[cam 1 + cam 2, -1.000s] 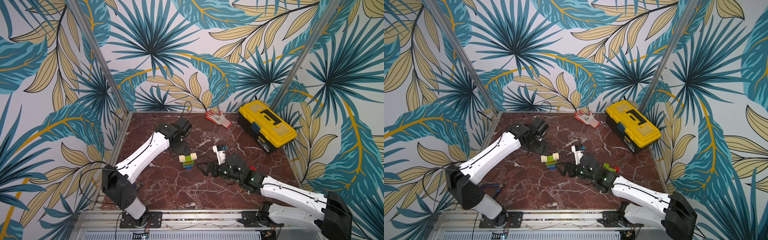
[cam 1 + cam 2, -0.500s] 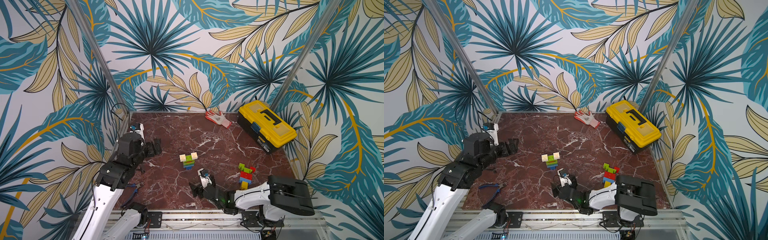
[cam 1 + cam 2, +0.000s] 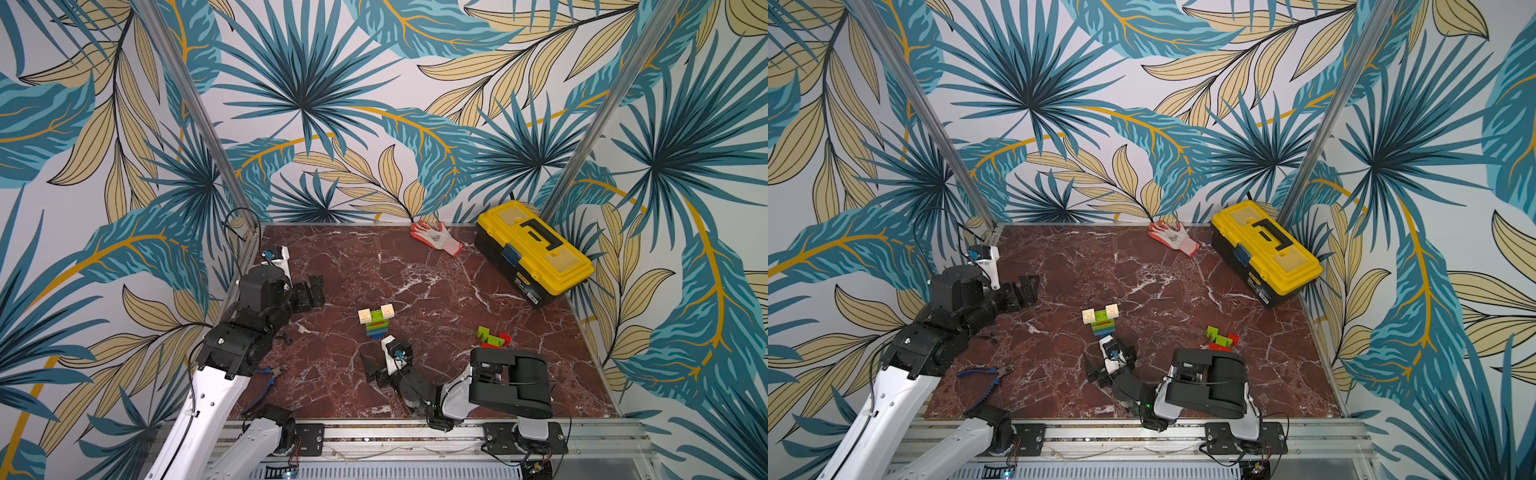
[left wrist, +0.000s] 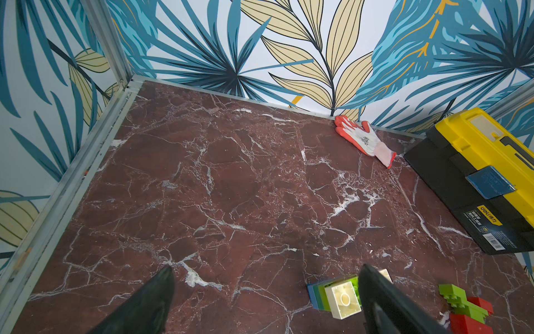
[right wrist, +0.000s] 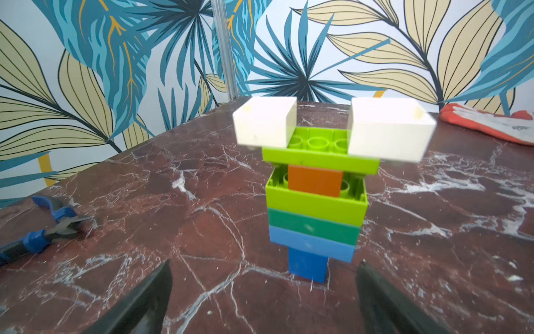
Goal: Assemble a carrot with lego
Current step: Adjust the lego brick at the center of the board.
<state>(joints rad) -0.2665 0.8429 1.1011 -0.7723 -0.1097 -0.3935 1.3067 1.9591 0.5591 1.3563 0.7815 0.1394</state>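
Well, the left arm has backed right off! A second ago both arms crowded the lego build (image 3: 376,320) in the middle of the desk (image 3: 436,266). Now the left claw (image 4: 267,269) sits out by the side wall and the right claw (image 5: 264,269) has dropped low in front of the build, both spread wide and empty. It reads as the right claw coming in level to grip the build. The build hasn't budged and stands upright: blue tip down on the desk, cream pair on top. Spare green and red bricks (image 3: 492,338) sit well apart.
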